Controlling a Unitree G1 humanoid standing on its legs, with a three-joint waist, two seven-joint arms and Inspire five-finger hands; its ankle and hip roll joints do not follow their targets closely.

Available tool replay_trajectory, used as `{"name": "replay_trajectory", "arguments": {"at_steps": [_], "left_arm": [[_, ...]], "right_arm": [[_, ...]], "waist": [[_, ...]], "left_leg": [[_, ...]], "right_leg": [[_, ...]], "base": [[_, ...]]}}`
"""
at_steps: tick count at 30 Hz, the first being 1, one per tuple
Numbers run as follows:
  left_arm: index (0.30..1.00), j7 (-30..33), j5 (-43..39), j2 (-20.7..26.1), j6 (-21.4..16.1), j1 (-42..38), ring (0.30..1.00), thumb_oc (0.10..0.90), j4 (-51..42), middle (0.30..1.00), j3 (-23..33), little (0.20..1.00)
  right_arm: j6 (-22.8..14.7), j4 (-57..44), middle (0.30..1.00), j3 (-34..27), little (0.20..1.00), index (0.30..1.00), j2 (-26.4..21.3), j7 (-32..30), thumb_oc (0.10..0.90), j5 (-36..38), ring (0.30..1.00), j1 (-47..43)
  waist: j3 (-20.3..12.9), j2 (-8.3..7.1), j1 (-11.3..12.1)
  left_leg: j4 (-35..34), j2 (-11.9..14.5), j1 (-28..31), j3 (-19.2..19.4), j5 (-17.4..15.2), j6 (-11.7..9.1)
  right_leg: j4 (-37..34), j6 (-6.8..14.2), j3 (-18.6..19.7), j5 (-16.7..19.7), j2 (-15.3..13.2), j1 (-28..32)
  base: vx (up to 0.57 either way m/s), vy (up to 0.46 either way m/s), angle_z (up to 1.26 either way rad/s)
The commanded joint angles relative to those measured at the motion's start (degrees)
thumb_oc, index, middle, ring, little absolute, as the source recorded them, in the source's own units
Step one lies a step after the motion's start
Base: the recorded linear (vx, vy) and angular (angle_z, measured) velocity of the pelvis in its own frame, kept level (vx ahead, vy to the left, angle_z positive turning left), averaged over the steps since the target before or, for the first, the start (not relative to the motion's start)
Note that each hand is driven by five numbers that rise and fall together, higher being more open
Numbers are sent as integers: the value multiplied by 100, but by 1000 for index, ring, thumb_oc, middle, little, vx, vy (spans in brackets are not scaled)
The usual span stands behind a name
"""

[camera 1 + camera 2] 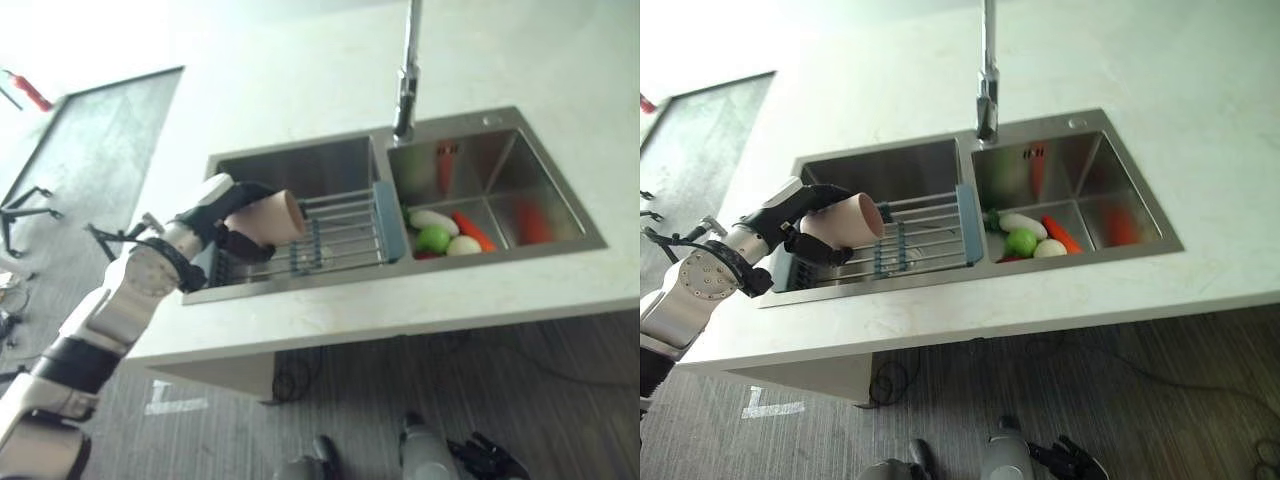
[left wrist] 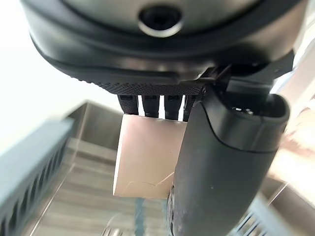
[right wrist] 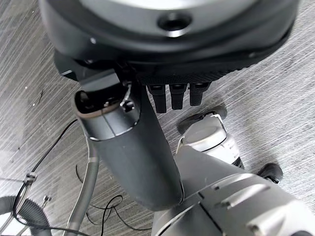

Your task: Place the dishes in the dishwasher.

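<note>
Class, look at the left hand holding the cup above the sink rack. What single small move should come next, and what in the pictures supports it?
Probably lift the cup a little, up and clear of the sink, since no dishwasher is in sight. The left hand is curled round the pinkish cup, which lies on its side just above the left end of the wire rack in the left basin. The right hand hangs idle above the floor.

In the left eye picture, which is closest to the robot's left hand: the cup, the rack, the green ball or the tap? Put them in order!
Starting from the left hand:
1. Pink cup, held in the fingers over the left basin.
2. Drying rack, just beyond the cup in that same basin.
3. Tap and green ball in the right basin: too close to call.
</note>
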Motion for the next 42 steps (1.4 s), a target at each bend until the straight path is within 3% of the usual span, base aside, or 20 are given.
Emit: {"name": "replay_trajectory", "arguments": {"at_steps": [1, 10, 15, 16, 18, 21, 24, 26, 28, 30, 36, 38, 39, 40, 41, 42], "left_arm": [[300, 1105, 198, 563, -537, -412, 300, 400, -291, 300, 1265, 300], [300, 1642, 296, 773, -708, 414, 300, 400, -566, 300, 2381, 300], [300, 1778, -123, 652, -492, 1240, 300, 400, -628, 300, 3124, 300], [300, 1902, -166, 529, -508, 1671, 300, 400, -661, 300, 3512, 300], [300, 1986, -320, 431, -587, 2011, 300, 400, -547, 300, 3804, 300], [300, 1770, -508, 149, -803, 2019, 300, 400, -464, 300, 3748, 300], [300, 1723, -589, -163, -715, 1976, 300, 400, -528, 300, 3565, 300], [300, 1766, -528, -360, -753, 1989, 300, 400, -582, 300, 3499, 300], [300, 1772, -489, -538, -837, 2065, 300, 400, -631, 300, 3418, 300], [300, 1772, -329, -624, -880, 2181, 300, 400, -695, 300, 3394, 300], [300, 1504, -144, -443, -998, 2299, 300, 400, -802, 300, 3421, 300], [300, 1395, -84, -366, -1006, 2213, 300, 400, -776, 300, 3374, 300], [300, 1309, -66, -276, -1180, 2031, 300, 400, -618, 300, 3188, 300], [300, 1278, -2, -185, -1326, 1804, 300, 400, -468, 300, 2963, 300], [300, 1278, -2, -185, -1326, 1804, 300, 400, -468, 300, 2963, 300], [300, 1300, -12, -68, -1445, 1480, 300, 400, -309, 300, 2673, 300]], "right_arm": [[-112, -10, 900, 74, 900, 900, 27, -47, 800, 110, 900, 169], [20, 445, 900, -101, 900, 900, 34, 96, 800, -378, 900, -23], [-13, 595, 900, -27, 900, 900, -29, 268, 800, -991, 900, -95], [19, 570, 900, 27, 900, 900, -138, 246, 800, -1238, 900, -125], [-8, 658, 900, -20, 900, 900, -228, 111, 800, -1250, 900, -137], [68, 764, 900, -509, 900, 900, -276, 92, 800, -602, 900, 33], [50, 742, 900, -718, 900, 900, -266, 133, 800, -590, 900, 69], [54, 682, 900, -778, 900, 900, -246, 136, 800, -490, 900, 46], [44, 576, 900, -800, 900, 900, -192, 123, 800, -362, 900, -16], [15, 483, 900, -761, 900, 900, -127, 93, 800, -411, 900, -62], [58, 199, 900, -529, 900, 900, 86, -50, 800, -682, 900, -178], [71, 109, 900, -467, 900, 900, 130, -70, 800, -748, 900, -182], [47, -16, 900, -427, 900, 900, 152, -76, 800, -613, 900, -164], [41, -82, 900, -385, 900, 900, 159, -102, 800, -490, 900, -143], [41, -82, 900, -385, 900, 900, 159, -102, 800, -490, 900, -143], [51, -89, 900, -350, 900, 900, 147, -115, 800, -481, 900, -155]], "waist": [[-157, 21, -50], [-436, 41, 298], [-423, 4, 611], [-349, -14, 793], [-268, 54, 867], [-262, 21, 660], [-259, -130, 645], [-269, -197, 678], [-369, -128, 721], [-400, -71, 857], [-464, 84, 1064], [-461, 163, 1035], [-392, 236, 860], [-343, 218, 682], [-343, 218, 682], [-277, 159, 496]], "left_leg": [[825, 61, -163, -427, -745, -80], [825, 44, -8, -655, -774, -110], [825, -18, -70, -950, -593, -214], [825, 14, -355, -1093, -315, -291], [825, 199, -572, -1001, -185, -375], [825, 669, -446, 114, -162, -487], [825, 585, -196, 366, -150, -363], [825, 479, -73, 455, -322, -243], [825, 415, -2, 587, -604, -154], [825, 166, -29, 258, -778, -67], [825, -198, 9, 74, -1128, 299], [825, -256, 17, -30, -1174, 419], [825, -314, 31, -182, -1214, 548], [825, -415, 19, -403, -1232, 616], [825, -415, 19, -403, -1232, 616], [825, -494, -44, -614, -1147, 660]], "right_leg": [[-347, 391, -522, -335, -3, 584], [-347, 309, -669, -508, 49, 872], [-347, 237, -754, -568, 100, 939], [-347, 197, -851, -561, 93, 929], [-347, 169, -1115, -619, 118, 957], [-347, 221, -1878, -687, -131, 1124], [-347, 192, -2113, -525, -350, 1093], [-347, 204, -2226, -445, -494, 1084], [-347, 248, -2417, -371, -607, 1087], [-347, 322, -2335, -314, -651, 1075], [-347, 570, -2465, 164, -1032, 1287], [-324, 599, -2395, 475, -992, 1405], [357, 608, -1967, 584, -881, 1157], [712, 562, -1519, 403, -562, 830], [712, 562, -1519, 403, -562, 830], [542, 447, -1286, 427, -153, 499]], "base": [[-107, -54, 19], [-74, -51, 10], [-44, -105, 18], [-220, -63, 43], [-273, -8, 65], [-229, 50, 154], [-230, 159, 202], [-167, 198, 134], [-177, 399, 83], [-85, 434, 111], [-27, 377, 45], [27, 375, 62], [39, 391, 59], [19, 273, 97], [14, 128, 201], [86, 55, 187]]}}
